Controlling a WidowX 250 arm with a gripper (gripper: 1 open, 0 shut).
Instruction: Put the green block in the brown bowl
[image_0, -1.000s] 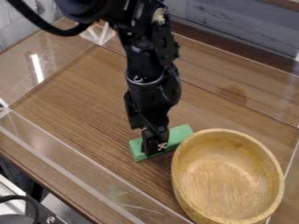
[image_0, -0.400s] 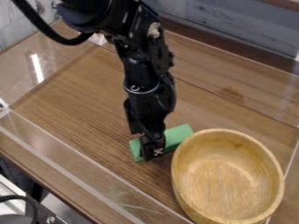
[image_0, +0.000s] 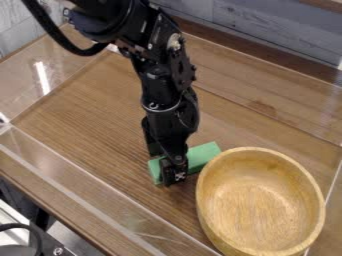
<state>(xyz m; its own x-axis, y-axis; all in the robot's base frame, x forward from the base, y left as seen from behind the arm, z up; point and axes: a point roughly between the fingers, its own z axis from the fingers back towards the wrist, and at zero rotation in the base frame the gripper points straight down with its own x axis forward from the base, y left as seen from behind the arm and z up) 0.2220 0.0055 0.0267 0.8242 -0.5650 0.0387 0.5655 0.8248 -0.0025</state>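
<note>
Setup's basically a dark wood-grain table boxed in by clear plastic walls that catch a bit of glare along the left edge, with a grey panelled wall running behind the far edge.

No legible text, labels, brands, numbers or signs anywhere.

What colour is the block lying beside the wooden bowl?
Bright green block, shown in the camera view.
</note>
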